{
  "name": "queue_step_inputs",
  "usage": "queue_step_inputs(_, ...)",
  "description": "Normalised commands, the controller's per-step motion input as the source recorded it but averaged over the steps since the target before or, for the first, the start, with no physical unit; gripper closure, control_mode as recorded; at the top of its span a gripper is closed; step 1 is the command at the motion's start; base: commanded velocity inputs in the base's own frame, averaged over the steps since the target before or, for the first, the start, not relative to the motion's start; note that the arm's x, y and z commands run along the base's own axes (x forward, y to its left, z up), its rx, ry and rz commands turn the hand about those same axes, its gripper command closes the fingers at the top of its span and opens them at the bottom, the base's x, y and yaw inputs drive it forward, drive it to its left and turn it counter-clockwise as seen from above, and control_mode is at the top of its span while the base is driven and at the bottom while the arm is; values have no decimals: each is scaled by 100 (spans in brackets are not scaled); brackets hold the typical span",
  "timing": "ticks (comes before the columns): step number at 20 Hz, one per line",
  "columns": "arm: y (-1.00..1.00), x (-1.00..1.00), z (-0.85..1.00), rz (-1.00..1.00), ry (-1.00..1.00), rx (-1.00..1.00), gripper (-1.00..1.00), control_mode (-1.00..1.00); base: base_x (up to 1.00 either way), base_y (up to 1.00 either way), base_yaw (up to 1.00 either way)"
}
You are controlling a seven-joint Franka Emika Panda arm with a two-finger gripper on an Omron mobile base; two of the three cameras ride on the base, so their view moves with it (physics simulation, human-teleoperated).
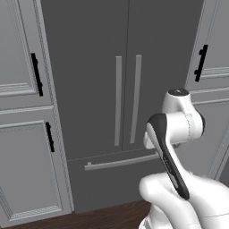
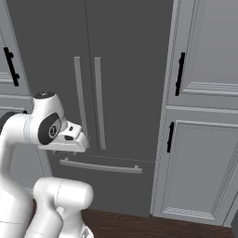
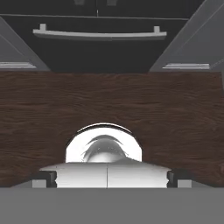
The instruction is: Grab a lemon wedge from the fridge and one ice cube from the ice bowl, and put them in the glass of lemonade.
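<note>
Claw (image 3: 107, 177) hangs wide open, holding nothing, pointing at the floor. Fridge (image 1: 89, 53) is dead ahead, doors shut; I'd grab a stiff bar handle (image 1: 135, 98) mid-length, probably heavy.

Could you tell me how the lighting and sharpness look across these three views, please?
Left base view: flat, even light, fridge matte, no glare, slightly soft. Right base view: the same, faint shading on the cabinets. Hand view: fridge drawer dark, floor grain sharp, bright highlight on the robot's body.
</note>
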Motion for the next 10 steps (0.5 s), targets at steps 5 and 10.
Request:
queue_step_inputs(5, -1, 37, 14, 15, -18, 11, -100, -100, 0, 0, 0)
queue_step_inputs(10, 3, 30, 18, 4, -20, -1, -100, -100, 0, 0, 0)
